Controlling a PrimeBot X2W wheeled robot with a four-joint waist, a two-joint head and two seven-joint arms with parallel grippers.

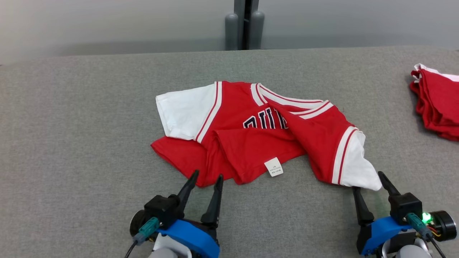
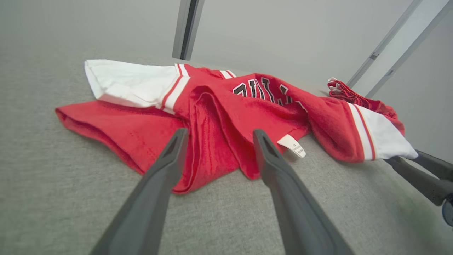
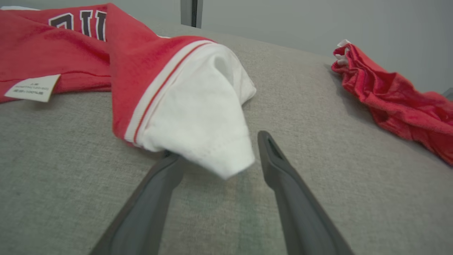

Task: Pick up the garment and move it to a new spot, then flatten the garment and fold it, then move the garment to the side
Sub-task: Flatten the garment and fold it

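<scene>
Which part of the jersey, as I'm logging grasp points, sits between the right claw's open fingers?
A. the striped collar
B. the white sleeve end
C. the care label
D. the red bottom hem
B: in the right wrist view the white sleeve end of the jersey lies in the gap of the open right claw, draped over one fingertip, not yet pinched.

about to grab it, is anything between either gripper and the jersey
Nothing visible. The left gripper is open right at the near hem of the jersey, and the right gripper is open, straddling the tip of its white sleeve.
</scene>
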